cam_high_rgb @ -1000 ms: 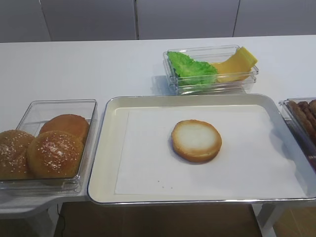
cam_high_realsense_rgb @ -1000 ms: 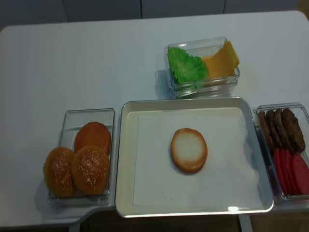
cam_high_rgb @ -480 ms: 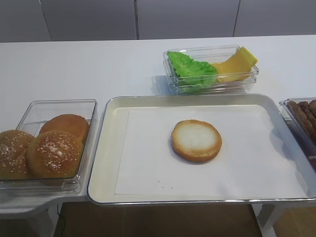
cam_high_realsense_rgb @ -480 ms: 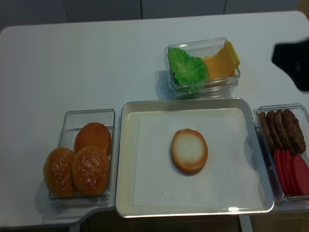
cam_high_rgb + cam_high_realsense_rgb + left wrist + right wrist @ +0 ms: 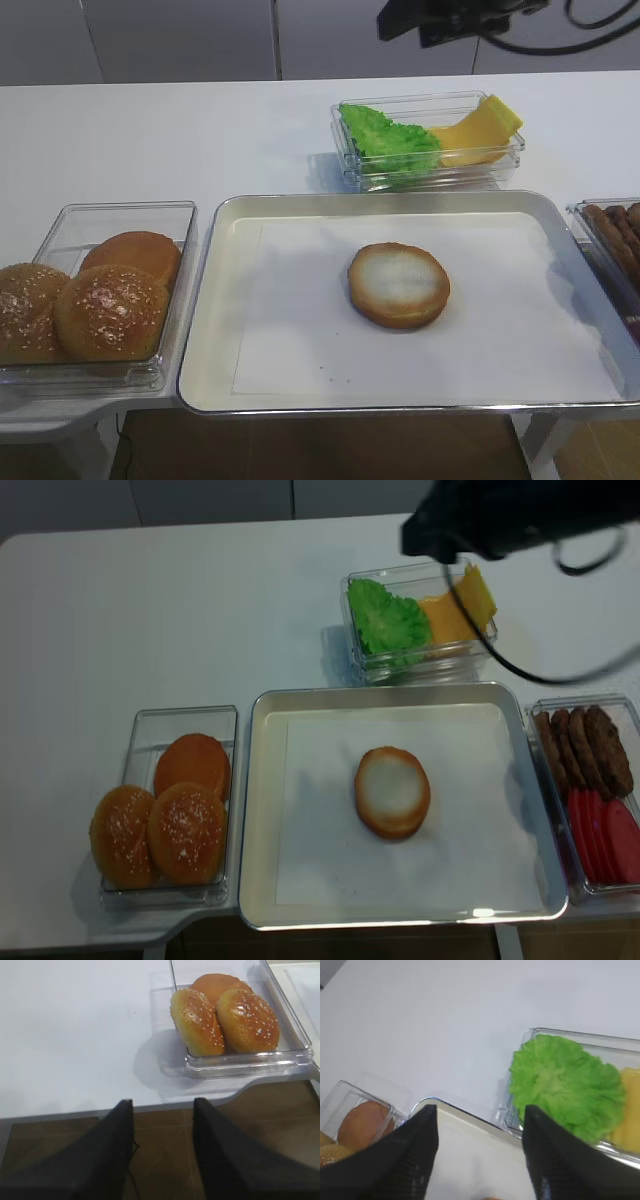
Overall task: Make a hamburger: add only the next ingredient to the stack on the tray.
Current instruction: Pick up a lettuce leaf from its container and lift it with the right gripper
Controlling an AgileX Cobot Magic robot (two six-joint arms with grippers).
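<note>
The bright green ruffled lettuce leaf (image 5: 565, 1085) is lying beside a yellow cheese slice (image 5: 630, 1110) in a clear plastic container (image 5: 420, 620); the right hand (image 5: 480, 1155), open and empty, is hovering above it, while the round bun bottom half (image 5: 398, 284) is sitting on the paper-lined silver metal tray (image 5: 215, 330)

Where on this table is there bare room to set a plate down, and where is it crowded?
Free: the white tabletop left of the lettuce and cheese container, behind the bun container; also the paper around the bun bottom half on the tray. Crowded: the right edge, where the patty container adjoins the tray.
</note>
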